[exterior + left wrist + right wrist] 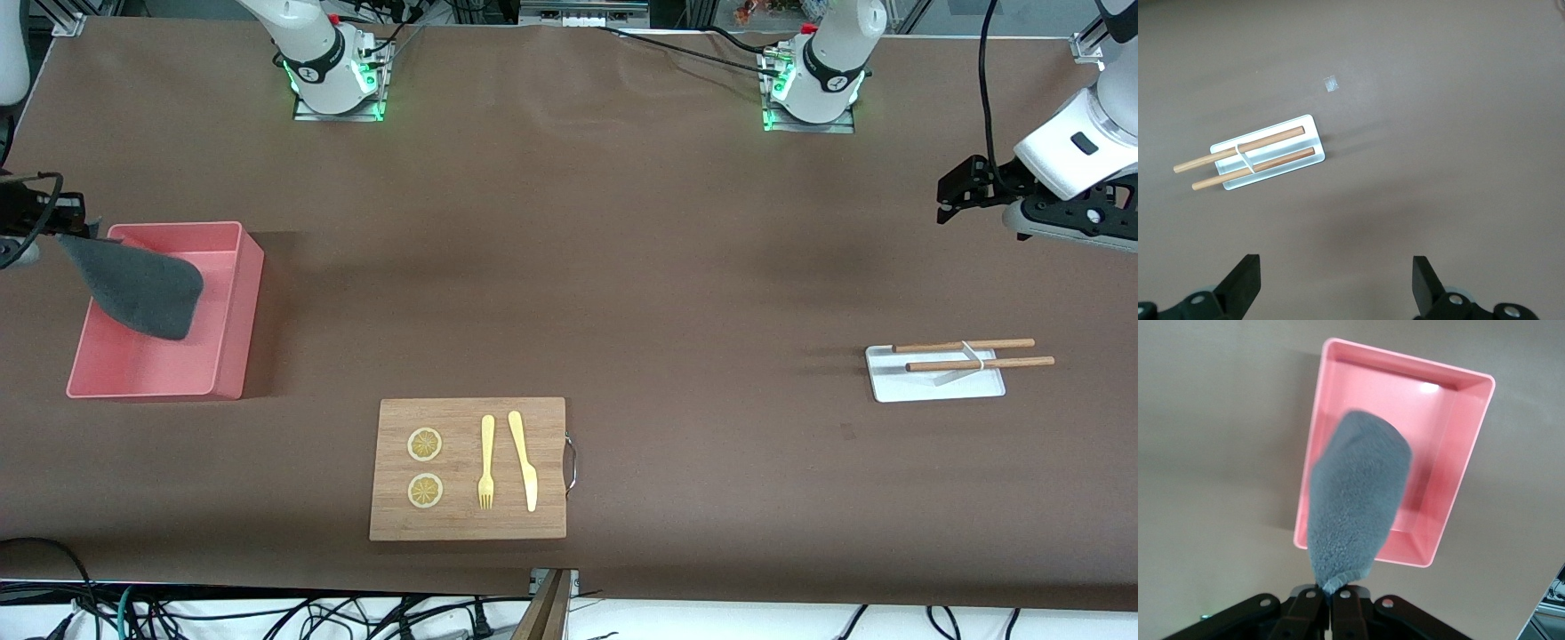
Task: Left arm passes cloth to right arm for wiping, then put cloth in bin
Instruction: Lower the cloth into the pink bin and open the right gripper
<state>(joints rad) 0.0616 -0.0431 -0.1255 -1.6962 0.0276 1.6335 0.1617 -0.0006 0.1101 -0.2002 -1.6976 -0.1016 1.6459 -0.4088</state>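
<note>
The small dark grey cloth (138, 286) hangs over the pale pink plastic bin (233, 313), at the right arm's end of the table.

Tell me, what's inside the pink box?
Nothing lies in the bin that I can see. The cloth hangs over it from the right claw, hiding part of its floor. The left claw waits open.

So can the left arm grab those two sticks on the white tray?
Probably yes. The left tool hangs open in the air above them, holding nothing, and nothing covers the sticks on the tray.
</note>
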